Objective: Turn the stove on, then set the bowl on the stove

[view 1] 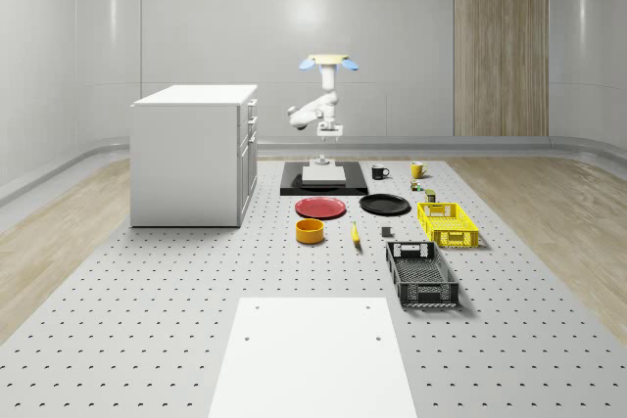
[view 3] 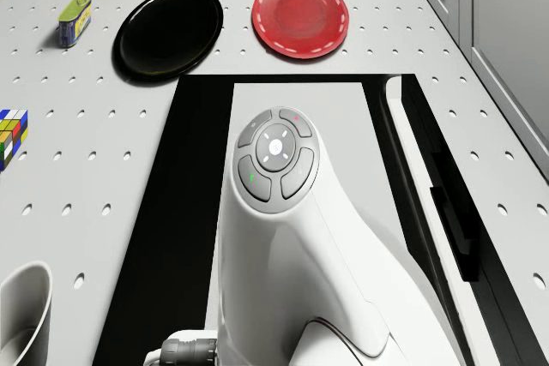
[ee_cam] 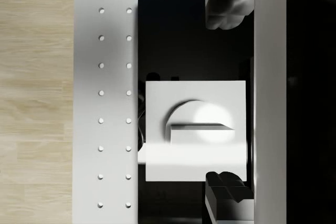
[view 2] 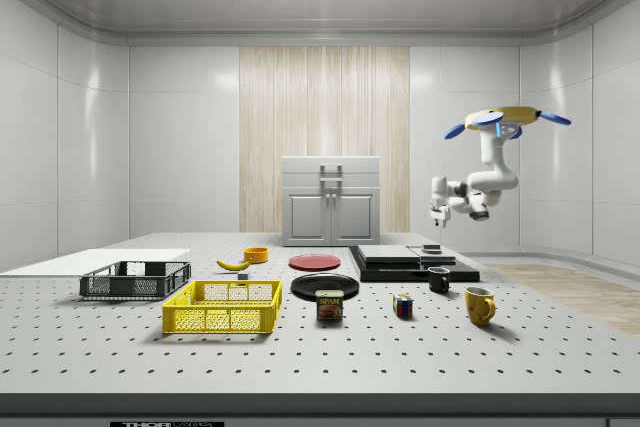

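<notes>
Our pincer point(ee_cam: 227, 98) stood wide, its two fingertips point(ee_cam: 226, 9) well apart and holding nothing. It pointed straight down. Directly beneath it, between the fingertips as the wrist view had them, lay the white square panel with a half-round raised knob point(ee_cam: 194, 124) that we took to be the stove's switch. In the side view the pincer point(view 2: 438, 217) hung clear above the flat black stove slab point(view 2: 380, 272), not touching it. The white arm bent up from it to the yellow-bodied, blue-rotored drone point(view 2: 508, 119), which hovered over and slightly beyond the stove's end, resting on nothing.

The coming move, as we judged it, turned on one relation: the switch lay straight below the pincer, so the approach was a plain descent with little sideways correction. We could not tell from the pictures whether the knob wanted pressing or turning. Its straight edge ran roughly crosswise to the line between the fingertips.

Out from the pincer point(view 1: 325, 139), past the stove point(view 1: 294, 188) on the side away from the drone point(view 1: 327, 62), came the round red plate point(view 1: 320, 208). Just beyond that sat the small orange bowl point(view 1: 311, 231), upright on the grey perforated desk point(view 1: 147, 281). The bowl point(view 2: 256, 254) was well apart from the pincer and untouched. We judged the first step not yet done and the second one still whole.
</notes>
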Robot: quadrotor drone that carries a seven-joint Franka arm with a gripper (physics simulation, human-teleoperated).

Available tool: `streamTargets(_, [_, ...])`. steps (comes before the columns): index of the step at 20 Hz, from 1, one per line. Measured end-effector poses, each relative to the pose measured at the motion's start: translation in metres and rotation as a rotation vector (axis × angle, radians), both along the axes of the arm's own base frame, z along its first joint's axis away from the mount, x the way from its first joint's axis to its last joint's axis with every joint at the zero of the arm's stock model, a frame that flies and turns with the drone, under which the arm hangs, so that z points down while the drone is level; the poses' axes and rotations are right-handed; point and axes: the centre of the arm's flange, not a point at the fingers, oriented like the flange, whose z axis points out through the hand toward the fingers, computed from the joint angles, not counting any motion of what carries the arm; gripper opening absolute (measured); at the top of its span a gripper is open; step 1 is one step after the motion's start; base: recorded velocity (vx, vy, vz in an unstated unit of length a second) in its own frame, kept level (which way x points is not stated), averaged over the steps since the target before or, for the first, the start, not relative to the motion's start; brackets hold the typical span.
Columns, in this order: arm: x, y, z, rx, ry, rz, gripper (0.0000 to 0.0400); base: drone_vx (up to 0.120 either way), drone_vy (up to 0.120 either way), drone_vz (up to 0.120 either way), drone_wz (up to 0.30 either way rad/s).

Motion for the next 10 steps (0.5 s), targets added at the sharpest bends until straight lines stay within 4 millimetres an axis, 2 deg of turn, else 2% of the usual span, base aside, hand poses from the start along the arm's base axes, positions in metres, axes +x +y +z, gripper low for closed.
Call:
streamTargets(2, [0.0,-0.0002,0.0,-0.002,0.0,0.0,0.04,0.04,0.0,-0.12,0.0])
streamTargets(7, [0.0,-0.0004,0.0,-0.004,0.0,0.0,0.04,0.12,0.0,-0.12,0.0])
streamTargets(8, [0.0,-0.0005,0.0,-0.005,0.0,0.0,0.04,0.0,0.0,-0.12,0.0])
streamTargets(10, [0.0,-0.0005,0.0,-0.005,0.0,0.0,0.04,0.0,-0.1,-0.12,0.0])
